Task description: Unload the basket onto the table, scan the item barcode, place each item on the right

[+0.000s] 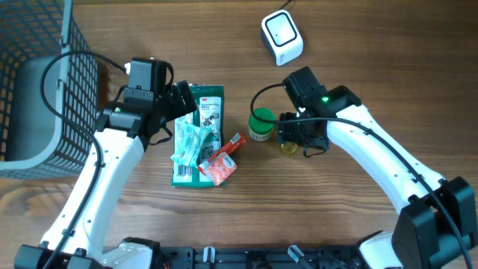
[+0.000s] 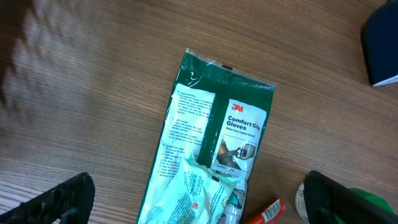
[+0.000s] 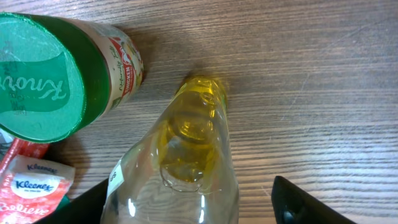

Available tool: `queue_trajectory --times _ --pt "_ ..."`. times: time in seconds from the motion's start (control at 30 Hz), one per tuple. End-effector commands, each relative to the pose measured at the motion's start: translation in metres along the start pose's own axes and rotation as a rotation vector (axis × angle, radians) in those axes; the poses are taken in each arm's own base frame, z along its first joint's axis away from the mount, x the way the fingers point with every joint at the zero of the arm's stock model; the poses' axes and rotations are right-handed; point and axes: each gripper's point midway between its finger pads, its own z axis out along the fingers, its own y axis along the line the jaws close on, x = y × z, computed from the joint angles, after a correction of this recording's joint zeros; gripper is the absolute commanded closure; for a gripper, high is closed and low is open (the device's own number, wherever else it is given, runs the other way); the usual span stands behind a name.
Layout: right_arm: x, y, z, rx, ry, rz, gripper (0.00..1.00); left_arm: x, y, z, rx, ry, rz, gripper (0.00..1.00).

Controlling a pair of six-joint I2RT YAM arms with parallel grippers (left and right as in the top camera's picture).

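Your right claw straddles yellow bottle beside green-lidded jar. Jaws apart, not yet gripping, likely lined up for lift toward scanner. Your left claw hangs released over glove packet.

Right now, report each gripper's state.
Left gripper: open, empty, above the gloves packet.
Right gripper: open around the clear bottle, not clamped.

Overhead looks straight down; both wrist views sit close over the table, perhaps sharing the jar.
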Motion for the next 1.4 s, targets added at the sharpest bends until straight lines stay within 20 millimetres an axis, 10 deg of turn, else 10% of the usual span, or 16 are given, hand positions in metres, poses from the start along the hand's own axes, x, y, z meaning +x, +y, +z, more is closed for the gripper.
queue_trajectory --times 0.0,1.37 --pt "-0.007 0.003 -0.001 0.000 -0.022 0.003 0.34 -0.003 0.003 -0.001 -0.009 -0.010 0.003 0.00" --pt "-0.017 0.008 -0.001 -0.017 -0.063 0.000 0.73 -0.003 0.003 -0.001 -0.009 -0.010 0.004 0.00"
